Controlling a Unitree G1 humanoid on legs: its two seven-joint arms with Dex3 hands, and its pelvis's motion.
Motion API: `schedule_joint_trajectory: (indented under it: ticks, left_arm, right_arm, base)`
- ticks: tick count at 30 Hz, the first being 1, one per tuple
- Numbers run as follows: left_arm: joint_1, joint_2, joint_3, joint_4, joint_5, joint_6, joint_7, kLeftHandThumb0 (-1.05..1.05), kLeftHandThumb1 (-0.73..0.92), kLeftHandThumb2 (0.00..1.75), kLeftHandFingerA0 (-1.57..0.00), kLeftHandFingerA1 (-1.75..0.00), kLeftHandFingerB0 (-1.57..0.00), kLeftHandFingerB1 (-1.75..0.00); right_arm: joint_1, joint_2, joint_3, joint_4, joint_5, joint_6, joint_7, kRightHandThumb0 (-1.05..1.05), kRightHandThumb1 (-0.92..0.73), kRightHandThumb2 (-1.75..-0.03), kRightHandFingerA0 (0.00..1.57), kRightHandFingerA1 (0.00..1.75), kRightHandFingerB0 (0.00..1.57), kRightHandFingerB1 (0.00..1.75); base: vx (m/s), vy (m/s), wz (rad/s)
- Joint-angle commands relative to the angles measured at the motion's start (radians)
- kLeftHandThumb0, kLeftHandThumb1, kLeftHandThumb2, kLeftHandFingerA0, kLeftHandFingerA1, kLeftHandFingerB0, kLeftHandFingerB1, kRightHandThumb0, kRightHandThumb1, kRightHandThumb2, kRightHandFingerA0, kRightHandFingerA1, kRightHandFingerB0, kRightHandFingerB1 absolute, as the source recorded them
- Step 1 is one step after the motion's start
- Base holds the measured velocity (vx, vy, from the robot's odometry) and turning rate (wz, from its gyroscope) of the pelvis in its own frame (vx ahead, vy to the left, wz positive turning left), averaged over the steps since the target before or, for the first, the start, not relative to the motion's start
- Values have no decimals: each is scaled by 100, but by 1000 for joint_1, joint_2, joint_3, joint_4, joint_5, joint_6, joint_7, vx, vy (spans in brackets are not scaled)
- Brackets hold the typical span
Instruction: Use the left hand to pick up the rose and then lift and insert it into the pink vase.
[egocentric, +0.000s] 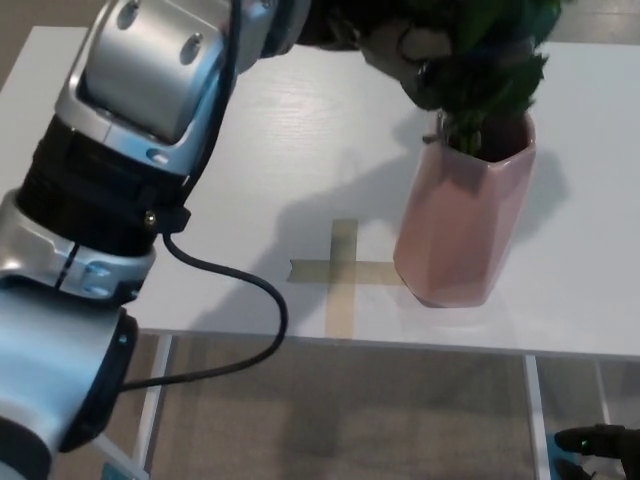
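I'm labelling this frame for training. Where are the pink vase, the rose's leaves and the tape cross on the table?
pink vase (455, 235): head view, on its front wall.
rose's leaves (495, 60): head view, on the green foliage above the vase's mouth.
tape cross (343, 270): head view, where the strips meet.

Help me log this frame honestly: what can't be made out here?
- Rose bloom: cut off by the head view's top edge; only leaves and stem show.
- Stem end: hidden inside the vase, so depth is unknown.
- Left hand: partly cut off at the top and buried in leaves; its grip cannot be told.
- Right hand: only a dark bit at the bottom-right corner.
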Motion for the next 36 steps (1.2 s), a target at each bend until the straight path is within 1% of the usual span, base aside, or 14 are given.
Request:
schedule_joint_trajectory:
  ticks: [1, 9, 11, 20, 25, 26, 27, 28, 30, 31, 32, 33, 34, 36]
  left_arm:
    - [-50, 47, -116, 33, 77, -49, -160, -91, 44, 63, 0, 0, 0, 0]
    - [-43, 41, -118, 70, 66, -41, -205, -91, 43, 63, 0, 0, 0, 0]
    - [-3, 27, -98, 68, 60, -61, -190, -89, 43, 61, 0, 0, 0, 0]
    - [-22, 16, -107, 65, 109, -82, -202, -88, 43, 62, 0, 0, 0, 0]
    - [-67, 45, -163, 61, 164, -80, -239, -91, 44, 62, 0, 0, 0, 0]
    - [-103, 81, -222, 60, 229, -133, -269, -67, 41, 82, -4, -17, 0, 0]
    - [-119, 104, -269, 45, 283, -167, -271, -71, 38, 56, -20, -32, 0, 0]
    - [-125, 113, -288, 38, 303, -179, -271, -71, 38, 56, -20, -32, 0, 0]
    - [-136, 137, -348, 15, 372, -215, -256, -57, 37, 52, -29, -34, 0, 0]
    - [-138, 146, -368, 6, 396, -223, -251, -52, 32, 68, -20, -43, 0, 0]
    - [-140, 153, -383, -3, 412, -225, -249, -52, 32, 68, -20, -43, 0, 0]
    - [-144, 163, -403, -11, 436, -224, -248, -50, 29, 63, -14, -36, 0, 0]
    - [-160, 171, -441, -26, 477, -188, -248, -53, 38, 71, 0, -13, 0, 0]
    - [-177, 173, -481, -36, 516, -134, -250, -54, 38, 72, 0, -6, 0, 0]
  right_arm:
    - [-1, -7, -1, 6, 3, 8, 10, -37, -66, -60, 61, 42, 55, 39]
    - [-2, -8, -2, 8, 3, 7, 9, -37, -66, -60, 61, 42, 56, 39]
    - [-3, -9, 3, 9, -1, 5, 13, -37, -66, -60, 62, 42, 56, 39]
    - [-4, -9, 4, 10, -1, 8, 14, -37, -66, -60, 62, 42, 56, 39]
    - [-5, -7, 4, 6, 0, 12, 13, -37, -66, -60, 62, 42, 56, 39]
    - [-12, -8, 7, 6, -3, 14, 14, -37, -66, -60, 62, 42, 56, 39]
    - [-12, -8, 9, 4, -4, 15, 12, -37, -66, -60, 62, 42, 56, 39]
    - [-12, -8, 10, 3, -4, 15, 12, -37, -66, -60, 62, 42, 56, 39]
    - [-13, -10, 12, 4, -5, 13, 12, -37, -66, -60, 61, 42, 56, 39]
    - [-13, -9, 13, 4, -5, 13, 12, -37, -66, -60, 61, 42, 56, 39]
    - [-12, -8, 15, 4, -6, 12, 12, -37, -66, -60, 61, 42, 56, 39]
    - [-12, -8, 13, 5, -5, 13, 12, -37, -66, -60, 61, 42, 55, 39]
    - [-13, -8, 13, 6, -4, 13, 12, -37, -66, -60, 60, 41, 55, 39]
    - [-11, -9, 13, 5, -3, 13, 15, -37, -66, -59, 60, 41, 55, 39]
  base:
    - [0, 0, 0]
    - [0, 0, 0]
    - [0, 0, 0]
    - [0, 0, 0]
    - [0, 0, 0]
    - [0, 0, 0]
    - [0, 0, 0]
    - [0, 0, 0]
    - [0, 0, 0]
    - [0, 0, 0]
    - [0, 0, 0]
    - [0, 0, 0]
    - [0, 0, 0]
    - [0, 0, 0]
